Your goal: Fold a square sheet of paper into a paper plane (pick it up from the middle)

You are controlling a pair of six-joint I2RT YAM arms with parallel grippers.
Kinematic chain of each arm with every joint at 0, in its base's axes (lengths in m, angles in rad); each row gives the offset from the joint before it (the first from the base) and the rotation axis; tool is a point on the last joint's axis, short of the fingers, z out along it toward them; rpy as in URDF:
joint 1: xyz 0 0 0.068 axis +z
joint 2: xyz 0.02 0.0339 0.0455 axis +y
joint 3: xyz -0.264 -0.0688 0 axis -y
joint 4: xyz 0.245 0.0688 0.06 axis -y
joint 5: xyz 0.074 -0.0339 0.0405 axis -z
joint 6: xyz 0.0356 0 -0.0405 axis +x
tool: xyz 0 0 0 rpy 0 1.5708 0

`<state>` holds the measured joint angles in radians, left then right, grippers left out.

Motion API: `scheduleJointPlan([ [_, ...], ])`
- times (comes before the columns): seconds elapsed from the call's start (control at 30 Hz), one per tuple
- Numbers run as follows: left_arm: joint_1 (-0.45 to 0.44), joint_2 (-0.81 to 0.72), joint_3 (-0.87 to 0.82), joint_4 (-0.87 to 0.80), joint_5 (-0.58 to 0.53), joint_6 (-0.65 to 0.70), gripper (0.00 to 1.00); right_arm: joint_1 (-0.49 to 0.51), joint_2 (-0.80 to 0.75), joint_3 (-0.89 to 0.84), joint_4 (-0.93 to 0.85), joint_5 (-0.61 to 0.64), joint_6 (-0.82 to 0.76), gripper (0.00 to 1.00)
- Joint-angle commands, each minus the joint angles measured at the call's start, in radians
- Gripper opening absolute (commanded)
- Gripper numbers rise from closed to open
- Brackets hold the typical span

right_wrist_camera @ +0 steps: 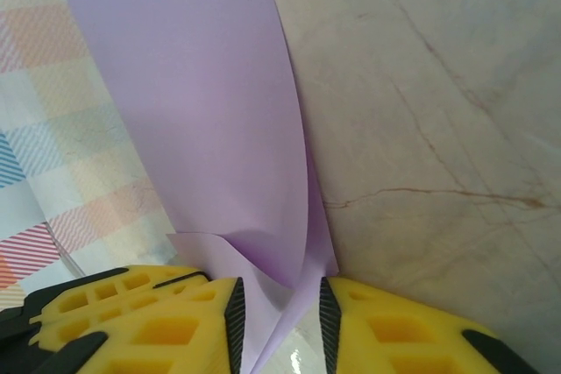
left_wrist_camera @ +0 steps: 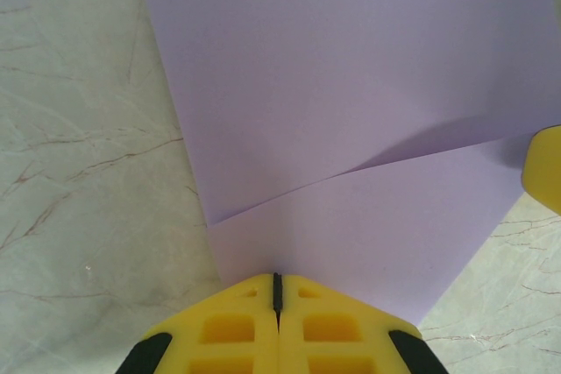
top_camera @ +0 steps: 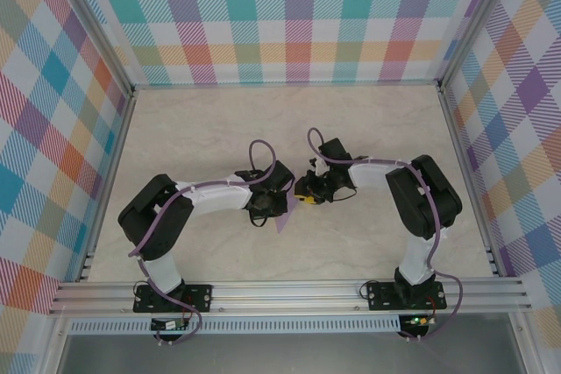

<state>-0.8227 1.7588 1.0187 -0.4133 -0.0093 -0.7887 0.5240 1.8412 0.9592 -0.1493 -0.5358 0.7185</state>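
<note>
Here we are at the middle of the bench (left_wrist_camera: 79,172), both arms reaching in toward each other over one sheet of paper (left_wrist_camera: 351,85), lavender and plain.

The left gripper (left_wrist_camera: 278,291) has its jaws pressed fully together, and the near edge of the sheet runs right in between them, so I call that a pinch on the paper. From that wrist camera the sheet fans out ahead, with one layer lying over another along a soft slanting line. That looks like a bend, not a sharp crease.

Over to the right gripper (right_wrist_camera: 280,297): its jaws stand narrowly apart, and a rumpled corner of the sheet sits in the gap between them. The gap looks wider than the paper is thick, so my reading is that nothing is clamped there. From this wrist camera the sheet rises up off the bench in a tall curl, one side rolled inward.

How far along is it? Early, I would say. The sheet is off the bench at least in part and a first fold looks begun, but there is no pressed crease to see, no pointed nose, no wings and no dart shape. Practically all the folding is left to do.

The count:
- One sheet of paper.
- No finished plane.
- Two grippers, both at the sheet.
- One bench beneath it all.

From above, just a small purple sliver shows between the two wrists, near the middle of the bench.
</note>
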Motion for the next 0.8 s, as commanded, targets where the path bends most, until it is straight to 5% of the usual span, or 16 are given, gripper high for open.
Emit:
scheduleJointPlan([
  [0.0, -0.007, 0.017, -0.015, -0.06, -0.037, -0.002, 0.0, 0.007, 0.016, 0.023, 0.029, -0.062, -0.014, 0.27],
  [0.43, -0.006, -0.051, -0.015, -0.075, -0.049, 0.009, 0.01, 0.013, 0.068, 0.025, 0.095, -0.172, 0.017, 0.19],
  [0.77, 0.01, -0.21, -0.038, -0.113, -0.111, 0.023, 0.37, 0.015, -0.038, 0.019, 0.039, -0.037, 0.033, 0.0],
])
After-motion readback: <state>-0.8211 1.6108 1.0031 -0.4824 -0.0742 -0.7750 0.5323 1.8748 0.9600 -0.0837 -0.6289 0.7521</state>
